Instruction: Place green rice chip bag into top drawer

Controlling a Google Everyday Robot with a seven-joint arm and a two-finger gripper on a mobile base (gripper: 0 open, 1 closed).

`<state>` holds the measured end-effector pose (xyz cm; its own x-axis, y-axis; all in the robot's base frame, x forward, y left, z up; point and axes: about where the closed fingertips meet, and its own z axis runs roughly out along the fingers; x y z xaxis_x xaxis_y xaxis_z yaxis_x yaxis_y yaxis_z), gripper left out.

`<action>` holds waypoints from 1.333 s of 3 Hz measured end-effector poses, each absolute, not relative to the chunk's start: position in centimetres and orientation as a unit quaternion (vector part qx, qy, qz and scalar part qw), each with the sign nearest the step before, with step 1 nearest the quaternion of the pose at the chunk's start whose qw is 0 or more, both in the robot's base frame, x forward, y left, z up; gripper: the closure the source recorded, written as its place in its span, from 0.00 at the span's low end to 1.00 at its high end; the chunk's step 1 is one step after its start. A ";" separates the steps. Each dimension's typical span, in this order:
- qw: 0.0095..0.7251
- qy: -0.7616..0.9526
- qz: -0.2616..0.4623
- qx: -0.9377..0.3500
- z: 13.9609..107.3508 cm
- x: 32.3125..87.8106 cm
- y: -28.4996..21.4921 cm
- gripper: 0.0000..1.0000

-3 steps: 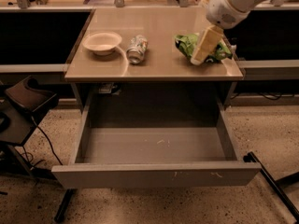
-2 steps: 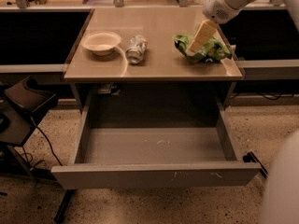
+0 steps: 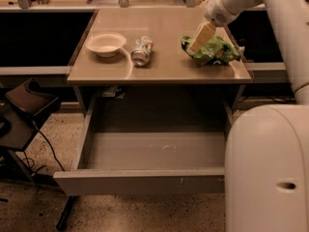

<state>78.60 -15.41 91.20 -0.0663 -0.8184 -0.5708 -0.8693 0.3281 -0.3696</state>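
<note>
The green rice chip bag [image 3: 212,51] lies crumpled on the right side of the desk top. My gripper [image 3: 199,38] reaches down from the upper right and its pale fingers hover over the bag's left part. The top drawer [image 3: 145,180] stands pulled wide open below the desk, its grey inside bare. My white arm fills the right edge of the view and hides the drawer's right end.
A white bowl [image 3: 105,43] and a crushed silver can [image 3: 142,50] sit on the left half of the desk top [image 3: 164,69]. A dark chair [image 3: 24,105] with cables stands at the left of the drawer. Dark shelves flank the desk.
My white arm body has come into the right foreground. The gripper stays at the bag; the bag has not moved.
</note>
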 end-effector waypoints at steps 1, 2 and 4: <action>0.335 0.758 0.019 -0.559 89.1 79.7 -17.6 0.00; 0.288 0.791 -0.021 -0.539 87.3 79.7 -21.2 0.00; 0.280 0.790 -0.009 -0.545 85.8 80.0 -20.3 0.00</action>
<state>79.97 -20.32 85.82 -0.2496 -0.8659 -0.4334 -0.8558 0.4066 -0.3196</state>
